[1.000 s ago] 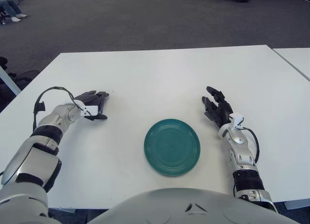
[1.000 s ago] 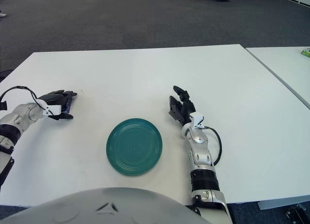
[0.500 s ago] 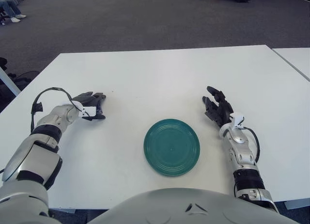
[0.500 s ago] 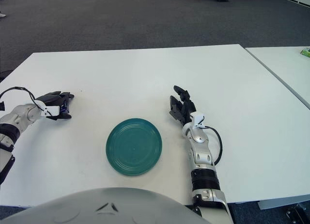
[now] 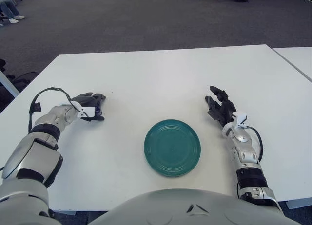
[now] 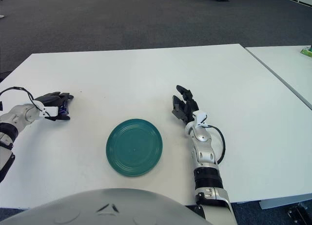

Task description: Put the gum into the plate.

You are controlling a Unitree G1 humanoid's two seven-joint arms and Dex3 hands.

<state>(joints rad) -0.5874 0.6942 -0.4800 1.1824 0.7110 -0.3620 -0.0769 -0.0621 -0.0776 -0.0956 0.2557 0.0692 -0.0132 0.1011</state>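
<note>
Gum [image 6: 64, 108] in left robot hand [image 5: 90, 106], plate [image 5: 172, 147] apart

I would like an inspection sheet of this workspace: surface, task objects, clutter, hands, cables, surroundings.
Surface: white table.
Task objects: green plate near the front edge, nothing in it; gum, a small blue item within the left hand's fingers.
Clutter: nothing seen.
Hands: left hand left of the plate, closed around the gum; right hand right of the plate, fingers spread, holding nothing.
Cables: black cable looping at the left wrist; another along the right forearm.
Surroundings: grey carpet; second table at right.
</note>
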